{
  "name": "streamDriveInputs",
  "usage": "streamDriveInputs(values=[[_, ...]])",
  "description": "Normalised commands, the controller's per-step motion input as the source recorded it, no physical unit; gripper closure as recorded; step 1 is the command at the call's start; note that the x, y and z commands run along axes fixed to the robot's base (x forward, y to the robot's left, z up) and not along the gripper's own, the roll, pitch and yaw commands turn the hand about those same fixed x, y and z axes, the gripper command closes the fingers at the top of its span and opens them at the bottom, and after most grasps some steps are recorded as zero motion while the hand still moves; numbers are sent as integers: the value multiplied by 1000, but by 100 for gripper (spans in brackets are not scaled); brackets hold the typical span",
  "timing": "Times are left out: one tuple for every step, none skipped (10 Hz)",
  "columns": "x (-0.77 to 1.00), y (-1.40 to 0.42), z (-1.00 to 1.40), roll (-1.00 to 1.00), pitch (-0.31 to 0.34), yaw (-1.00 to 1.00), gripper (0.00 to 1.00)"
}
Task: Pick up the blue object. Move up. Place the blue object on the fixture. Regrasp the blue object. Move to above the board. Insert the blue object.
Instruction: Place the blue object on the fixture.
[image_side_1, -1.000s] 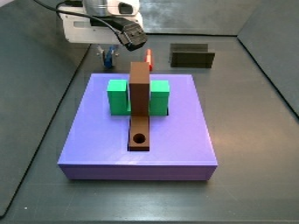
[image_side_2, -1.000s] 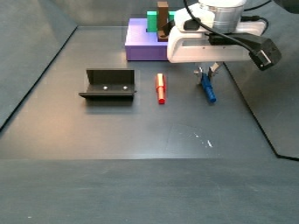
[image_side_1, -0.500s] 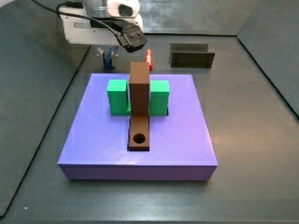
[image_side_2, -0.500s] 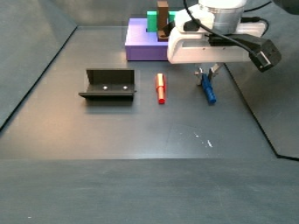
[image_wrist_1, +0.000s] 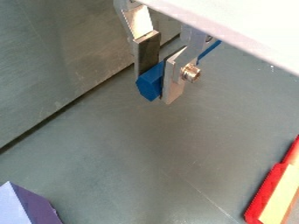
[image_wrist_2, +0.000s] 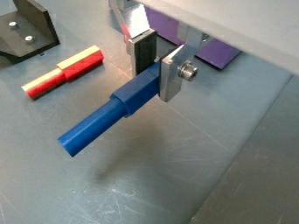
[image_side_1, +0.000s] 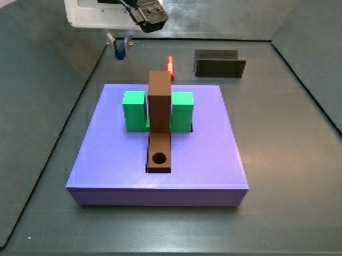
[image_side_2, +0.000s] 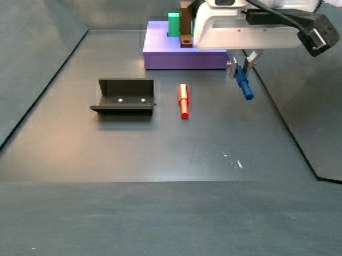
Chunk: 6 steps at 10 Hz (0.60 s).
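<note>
— Wrist views, both of them: what does the gripper (image_wrist_2: 156, 63) have between its plates?

— The blue object (image_wrist_2: 112, 113), a slim peg. Flat silver fingers (image_wrist_2: 174, 73) with dark pads are clamped on one end of it, and the rest of the peg juts out past them, tilted downward, over the grey floor (image_wrist_2: 198, 166).

— Is the peg touching the floor?

— No. In a side view the blue object (image_side_2: 243, 83) hangs slanted beneath the gripper (image_side_2: 238, 66), clear of the floor, just beside the near corner of the board (image_side_2: 177, 57). From the opposite side camera the blue object (image_side_1: 119, 46) shows only as a small sliver under the gripper (image_side_1: 118, 42), beyond the board's (image_side_1: 201, 160) far left corner.

— Where is the red peg?

— The red peg (image_side_2: 183, 100) lies flat on the floor, between the fixture (image_side_2: 122, 97) and the hanging blue peg, apart from both. A wrist view shows the red peg (image_wrist_2: 65, 72) near a corner of the fixture (image_wrist_2: 26, 33).

— And the board itself?

— A lavender slab carrying two green blocks (image_side_1: 135, 110) and a long brown bar (image_side_1: 160, 120) with a round hole (image_side_1: 160, 158) near its front end. The fixture (image_side_1: 221, 65) sits behind the board, well apart from the gripper.
</note>
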Motion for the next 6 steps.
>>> streamDriveInputs(values=[[243, 31, 0, -309, 71, 0, 100], [537, 43, 0, -540, 169, -66, 100], [680, 106, 0, -651, 246, -89, 100], [754, 114, 49, -760, 237, -91, 100], [677, 134, 214, -934, 123, -100, 100], [660, 120, 297, -1000, 54, -106, 100]])
